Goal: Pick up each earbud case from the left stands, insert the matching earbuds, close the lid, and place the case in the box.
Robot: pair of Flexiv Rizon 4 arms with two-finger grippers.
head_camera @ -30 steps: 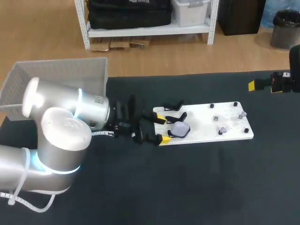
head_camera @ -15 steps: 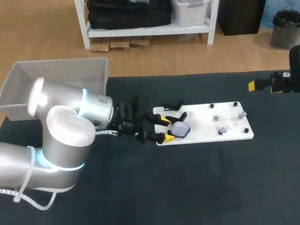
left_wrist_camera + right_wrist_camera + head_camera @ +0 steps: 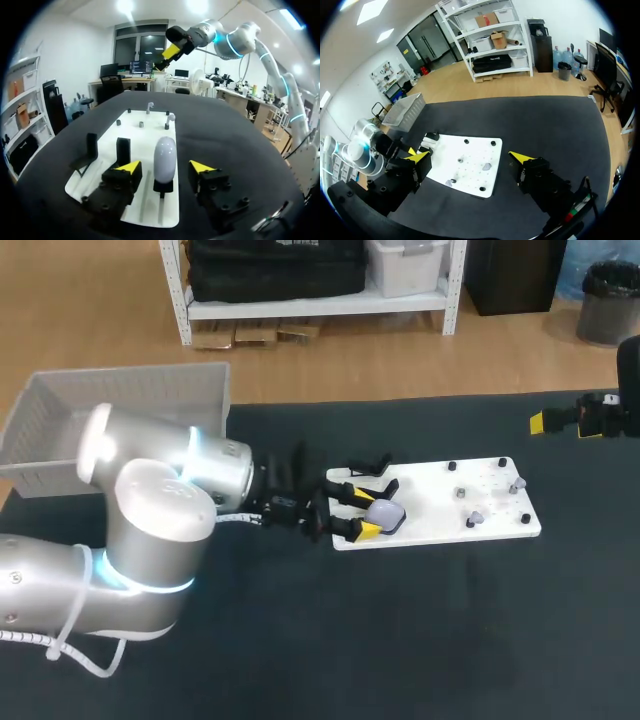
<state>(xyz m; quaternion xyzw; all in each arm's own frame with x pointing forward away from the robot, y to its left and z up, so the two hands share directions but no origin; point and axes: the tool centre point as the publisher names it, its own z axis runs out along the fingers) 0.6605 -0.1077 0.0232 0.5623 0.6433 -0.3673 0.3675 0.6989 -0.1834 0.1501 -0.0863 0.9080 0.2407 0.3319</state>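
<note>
A pale lavender earbud case (image 3: 385,516) stands upright on a small black stand at the left end of the white board (image 3: 440,502). My left gripper (image 3: 357,510) lies low around it. In the left wrist view the case (image 3: 165,157) sits between the yellow fingertips (image 3: 131,167) with a narrow gap on each side, so the gripper (image 3: 166,168) is open. Two grey earbuds (image 3: 170,119) rest on pegs at the board's far end (image 3: 517,483). My right gripper (image 3: 560,422) hangs open high at the table's far right, well away from the board (image 3: 465,167).
Two empty black stands (image 3: 370,468) sit on the board beside the case. A white mesh basket (image 3: 120,410) stands at the back left corner of the table. Several small black pegs (image 3: 453,467) dot the board's right half.
My left arm has slid to the right toward the board, bringing its fingers to either side of the case, and the fingers have narrowed. The right arm has not moved.
</note>
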